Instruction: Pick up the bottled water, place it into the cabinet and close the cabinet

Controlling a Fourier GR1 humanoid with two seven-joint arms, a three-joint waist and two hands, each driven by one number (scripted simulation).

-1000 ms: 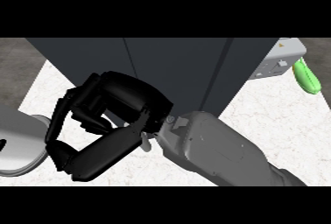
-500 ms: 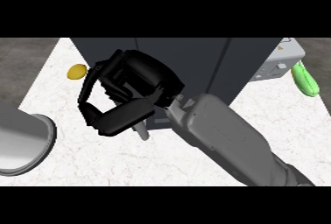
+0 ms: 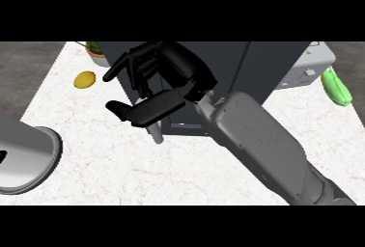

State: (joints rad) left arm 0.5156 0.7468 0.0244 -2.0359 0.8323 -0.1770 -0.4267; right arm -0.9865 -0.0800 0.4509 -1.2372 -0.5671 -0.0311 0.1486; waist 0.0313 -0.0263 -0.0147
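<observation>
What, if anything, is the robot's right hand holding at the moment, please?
Nothing visible: the right hand hangs before the dark cabinet, fingers relaxed; no bottle shows.

No lettering, label, brand, number or sign readable anywhere, whether on the dark cabinet (image 3: 214,62), the white counter (image 3: 143,164) or the grey appliance (image 3: 310,67) at the far right, though small markings there perhaps too faint to make out

black robot hand (image 3: 165,79), smooth grey forearm (image 3: 260,140)
</observation>
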